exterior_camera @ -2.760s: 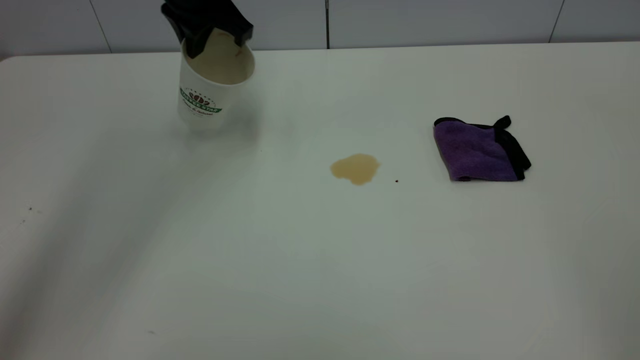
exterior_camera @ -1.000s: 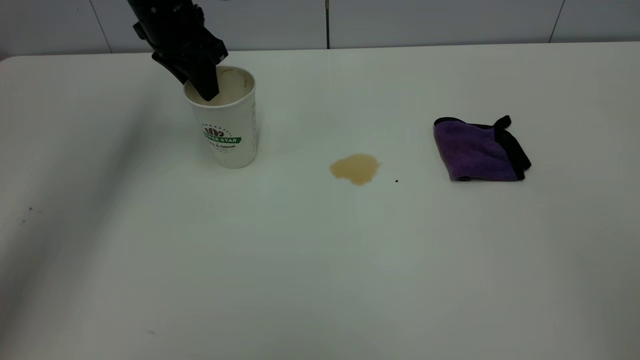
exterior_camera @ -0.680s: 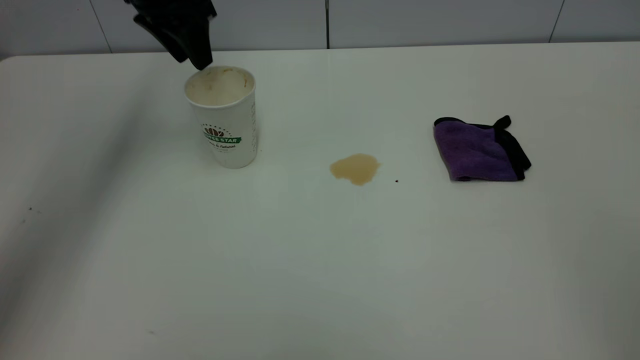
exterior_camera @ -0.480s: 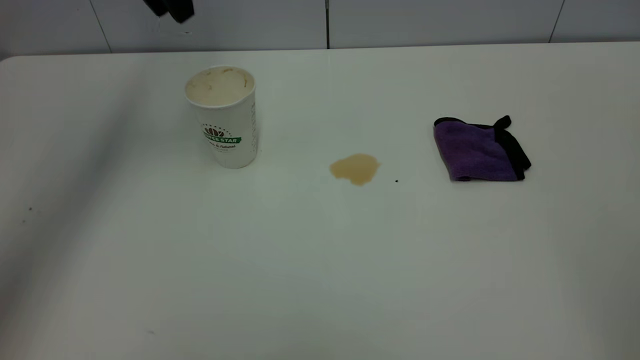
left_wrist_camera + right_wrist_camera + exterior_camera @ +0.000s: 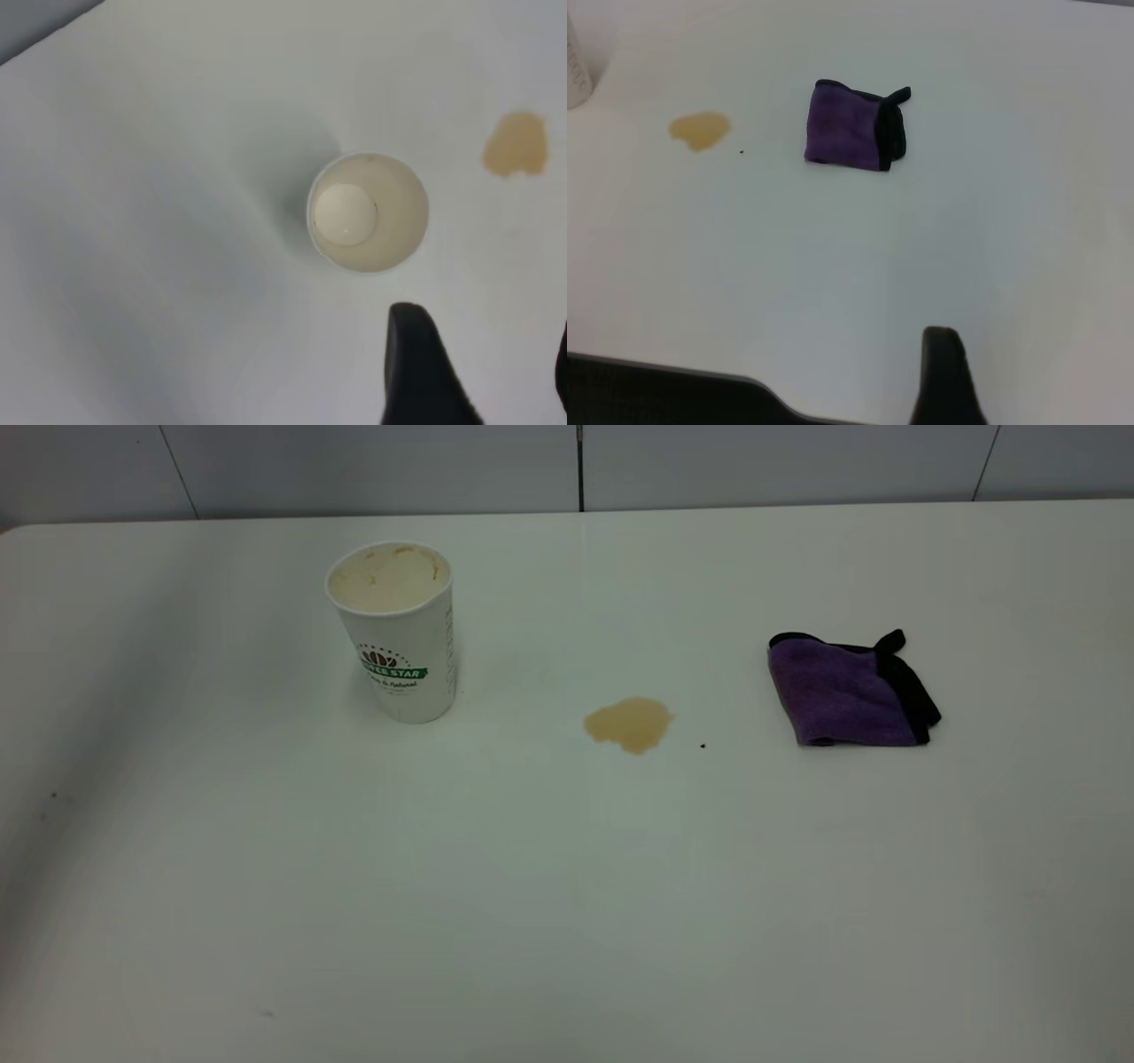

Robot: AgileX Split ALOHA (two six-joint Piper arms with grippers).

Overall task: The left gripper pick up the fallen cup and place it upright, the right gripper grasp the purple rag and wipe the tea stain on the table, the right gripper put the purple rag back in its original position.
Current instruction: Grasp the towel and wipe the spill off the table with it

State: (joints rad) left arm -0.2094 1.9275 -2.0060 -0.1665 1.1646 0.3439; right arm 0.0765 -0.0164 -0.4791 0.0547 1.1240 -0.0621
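The broad front of the white table [image 5: 532, 921] is bare. Farther back, the tea stain [image 5: 630, 724] lies near the middle, with a tiny black speck [image 5: 702, 746] just to its right. The purple rag [image 5: 846, 691] lies folded well to the right, apart from the stain. The cup [image 5: 396, 631] stands upright to the left, touched by nothing. In the left wrist view the left gripper [image 5: 483, 376] hangs high above the cup [image 5: 368, 212], its fingers [image 5: 421, 367] partly open, holding nothing. Of the right gripper only one finger [image 5: 946, 376] shows, high above the table; the gripper is open.
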